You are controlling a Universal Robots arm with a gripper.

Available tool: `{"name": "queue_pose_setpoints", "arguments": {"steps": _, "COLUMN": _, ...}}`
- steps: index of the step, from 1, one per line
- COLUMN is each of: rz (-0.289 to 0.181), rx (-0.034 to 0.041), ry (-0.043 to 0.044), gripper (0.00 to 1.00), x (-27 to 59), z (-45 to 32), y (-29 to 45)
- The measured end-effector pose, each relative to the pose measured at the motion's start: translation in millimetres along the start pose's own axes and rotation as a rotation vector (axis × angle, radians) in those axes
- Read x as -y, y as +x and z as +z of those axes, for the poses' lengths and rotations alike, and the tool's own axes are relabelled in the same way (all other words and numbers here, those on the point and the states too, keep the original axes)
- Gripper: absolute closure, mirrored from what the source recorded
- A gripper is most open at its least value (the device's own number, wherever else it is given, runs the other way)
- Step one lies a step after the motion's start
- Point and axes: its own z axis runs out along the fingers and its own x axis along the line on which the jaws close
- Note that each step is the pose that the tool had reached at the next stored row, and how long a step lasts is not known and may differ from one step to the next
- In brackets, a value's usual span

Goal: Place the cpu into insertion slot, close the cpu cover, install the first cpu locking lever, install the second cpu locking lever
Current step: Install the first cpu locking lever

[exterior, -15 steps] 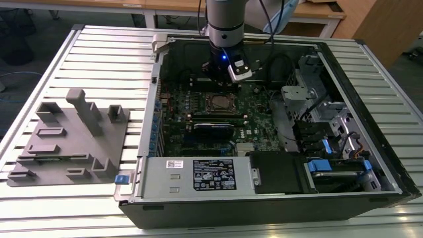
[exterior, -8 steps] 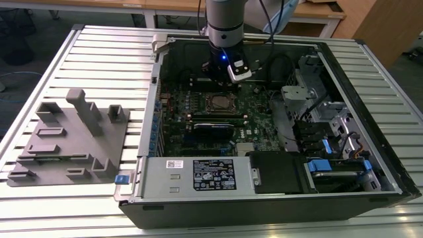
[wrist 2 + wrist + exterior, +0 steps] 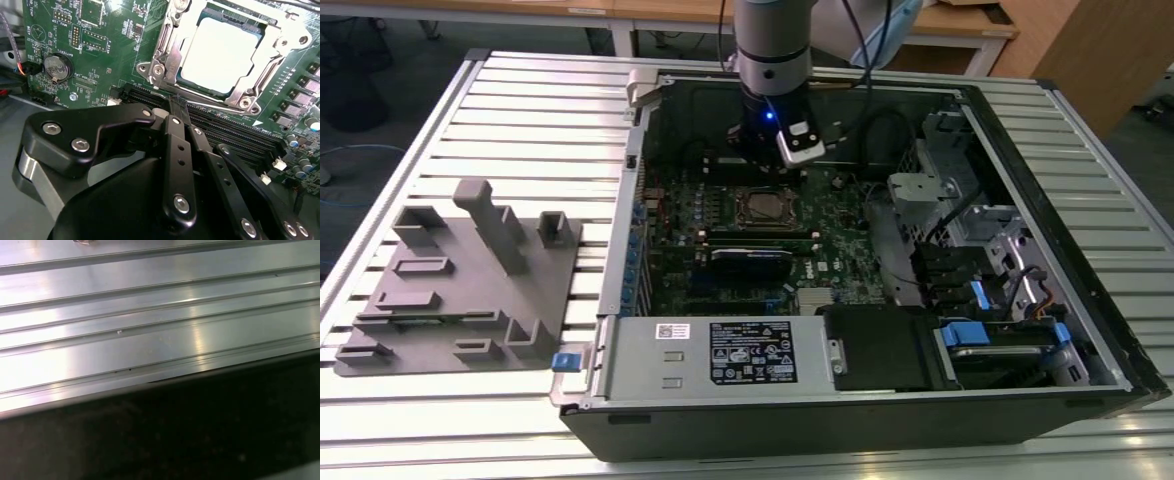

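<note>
Entry: cpu seated under cpu cover; my gripper, jaws pressed together, just beside cover. I'd press low, squarely.

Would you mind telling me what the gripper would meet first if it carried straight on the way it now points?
Probably the thin locking lever along the cpu cover edge, right at the tip of the gripper. Depth is unclear, so possibly the long black slots beside it.

One cpu, one cpu cover, one coin battery, one computer case, one grey fixture.
</note>
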Motion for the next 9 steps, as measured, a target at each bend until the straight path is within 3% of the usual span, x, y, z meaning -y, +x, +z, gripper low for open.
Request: {"name": "queue_pose_setpoints", "arguments": {"steps": 9, "rz": 0.024, "rx": 0.0094, "ry": -0.0049, "gripper": 0.89, "x": 0.4, "z": -0.2, "y": 2.7}}
